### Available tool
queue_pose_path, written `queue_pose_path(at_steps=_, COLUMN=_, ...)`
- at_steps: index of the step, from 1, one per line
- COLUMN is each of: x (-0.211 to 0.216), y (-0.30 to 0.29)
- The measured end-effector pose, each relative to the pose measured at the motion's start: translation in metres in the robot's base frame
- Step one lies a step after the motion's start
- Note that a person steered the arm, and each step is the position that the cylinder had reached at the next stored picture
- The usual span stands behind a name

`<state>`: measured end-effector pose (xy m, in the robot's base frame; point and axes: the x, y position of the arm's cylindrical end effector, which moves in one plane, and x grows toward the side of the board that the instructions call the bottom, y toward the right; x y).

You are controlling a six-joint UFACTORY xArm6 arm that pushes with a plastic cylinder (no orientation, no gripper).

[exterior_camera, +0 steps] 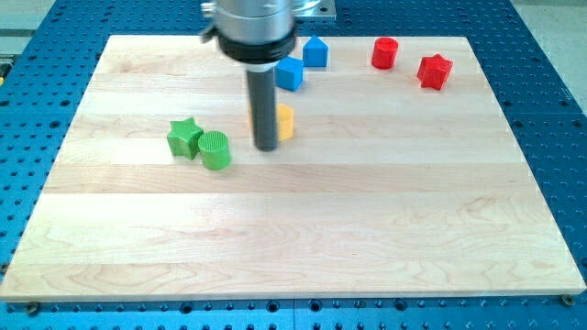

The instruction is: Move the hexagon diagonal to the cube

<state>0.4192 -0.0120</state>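
My tip [266, 147] rests on the board just in front of two yellow blocks. The yellow hexagon [285, 121] shows to the right of the rod, partly hidden by it. Only a sliver of a second yellow block [252, 117] shows at the rod's left edge, and its shape is hidden. The blue cube [290, 72] sits above the hexagon, slightly to its right and apart from it.
A blue house-shaped block [315, 51] sits just above and right of the cube. A red cylinder [384, 53] and a red star [435, 71] are at the top right. A green star [186, 137] touches a green cylinder [215, 149] left of my tip.
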Motion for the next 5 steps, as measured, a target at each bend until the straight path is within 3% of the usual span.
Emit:
queue_pose_path(at_steps=1, x=-0.006, y=0.047)
queue_pose_path(at_steps=2, x=-0.031, y=0.05)
queue_pose_path(at_steps=3, x=0.001, y=0.048)
queue_pose_path(at_steps=4, x=0.006, y=-0.002)
queue_pose_path(at_steps=5, x=-0.025, y=-0.007)
